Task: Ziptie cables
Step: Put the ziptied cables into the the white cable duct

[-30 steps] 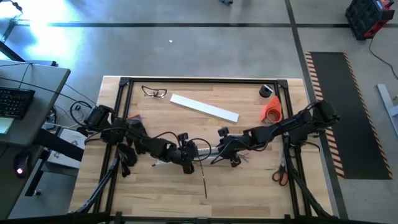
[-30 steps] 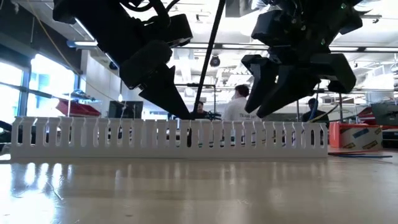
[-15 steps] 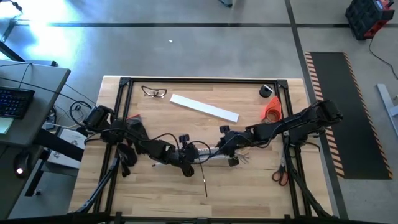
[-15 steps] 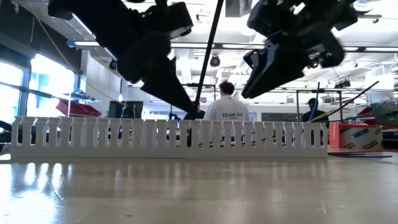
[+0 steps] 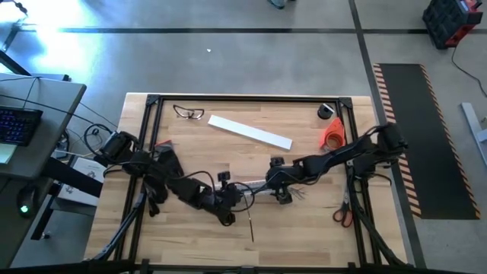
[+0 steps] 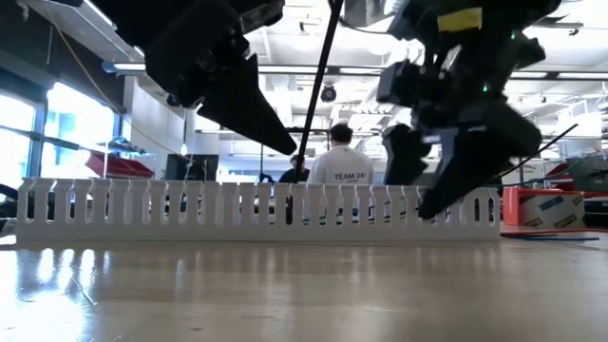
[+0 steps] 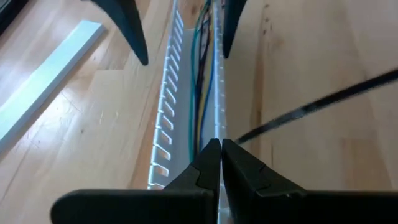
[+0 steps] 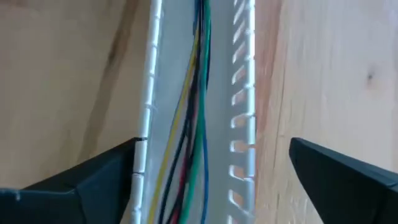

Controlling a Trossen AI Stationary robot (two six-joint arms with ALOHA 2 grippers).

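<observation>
Left end effector (image 7: 220,155): fingers pressed flat together, tips meeting over the middle of the white channel; nothing visible between them.
Right end effector (image 8: 211,171): fingers spread wide, straddling both walls of the channel (image 8: 245,118) from above, gripping nothing.
Cables (image 8: 194,93): thin strands, yellow, green, blue, red and black, lay loose along the channel floor.
Ziptie (image 5: 249,224): a stiff dark strip ran from the left end effector towards the near edge of the worktop; the wrist view showed it slanting away beside the closed tips.
Channel: white plastic, slotted comb-like walls, open top, straight.
Worktop (image 5: 304,236): pale wood planks inside a black frame; near half mostly bare.
Far edge: white flat strip (image 5: 249,131), clear glasses (image 5: 189,113).
Right edge: orange object (image 5: 332,134), scissors (image 5: 342,213).
Beyond: a person (image 6: 340,163) stood facing away.
</observation>
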